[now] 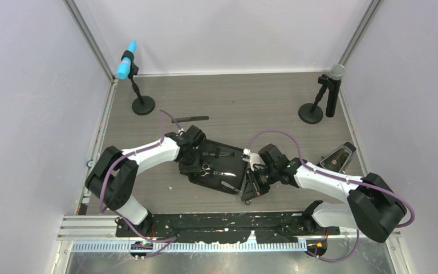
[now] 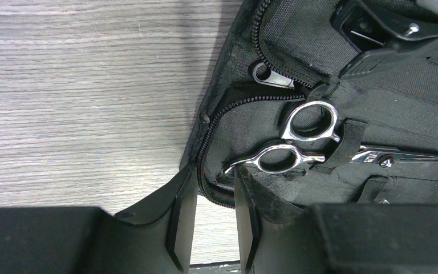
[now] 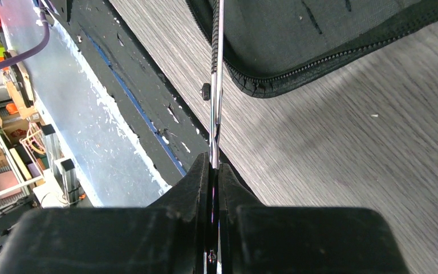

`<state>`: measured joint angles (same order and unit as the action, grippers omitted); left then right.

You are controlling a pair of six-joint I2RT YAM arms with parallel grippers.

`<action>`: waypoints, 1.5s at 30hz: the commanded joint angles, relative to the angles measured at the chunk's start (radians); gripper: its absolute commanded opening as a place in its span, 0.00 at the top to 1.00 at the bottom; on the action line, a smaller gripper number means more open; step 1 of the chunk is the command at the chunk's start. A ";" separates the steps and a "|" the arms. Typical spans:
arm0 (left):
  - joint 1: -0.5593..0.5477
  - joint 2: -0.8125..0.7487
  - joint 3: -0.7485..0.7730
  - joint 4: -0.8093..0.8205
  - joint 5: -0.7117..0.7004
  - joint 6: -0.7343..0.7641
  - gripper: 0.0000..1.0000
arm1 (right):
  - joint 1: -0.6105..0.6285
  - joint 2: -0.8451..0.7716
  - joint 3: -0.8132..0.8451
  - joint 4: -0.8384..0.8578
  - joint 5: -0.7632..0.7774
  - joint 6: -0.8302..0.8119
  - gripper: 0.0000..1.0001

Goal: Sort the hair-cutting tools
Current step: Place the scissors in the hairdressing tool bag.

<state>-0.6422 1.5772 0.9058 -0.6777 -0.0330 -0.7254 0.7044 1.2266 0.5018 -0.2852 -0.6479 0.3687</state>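
Lying open on the grey wood-grain table (image 1: pixel 251 103), the flat black rectangular zip case (image 1: pixel 231 162) serves as the reference for everything else. One pair of slim silver scissors with ring handles (image 2: pixel 311 158) sits inside the case near its left end, tucked under a black strap, with the blades pointing towards the case's right end. A short slim black clip (image 2: pixel 376 28) rests in the case on the far side of those rings. The long thin black comb (image 1: pixel 191 119) lies on the table beyond the far edge of the case, well apart from it.

The left gripper (image 2: pixel 214 174) sits at the left end of the case with its fingers apart. The zip edge runs into the gap between them, and bare table shows through it. Whether either finger presses on the fabric is unclear.

The right gripper (image 3: pixel 214 162) is just off the case's near right corner, clamped tight on the second pair of silver scissors (image 3: pixel 217 68). These are seen edge-on, their far end reaching over the zip rim.
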 commanded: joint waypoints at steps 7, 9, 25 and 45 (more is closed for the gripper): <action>-0.005 -0.017 -0.021 0.008 0.007 0.001 0.69 | -0.002 -0.025 -0.023 -0.024 -0.016 -0.017 0.94; -0.004 -0.019 -0.021 0.008 0.005 0.003 0.69 | -0.002 -0.020 -0.025 -0.025 -0.020 -0.016 0.94; -0.005 -0.023 -0.028 0.015 -0.001 0.010 0.71 | -0.002 0.171 0.045 0.062 -0.141 -0.053 0.92; -0.005 -0.033 -0.030 0.004 -0.015 0.022 0.73 | -0.003 0.234 0.247 -0.165 0.054 -0.182 0.68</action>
<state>-0.6422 1.5646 0.8928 -0.6697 -0.0418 -0.7170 0.7025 1.4818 0.6724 -0.3943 -0.7132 0.2173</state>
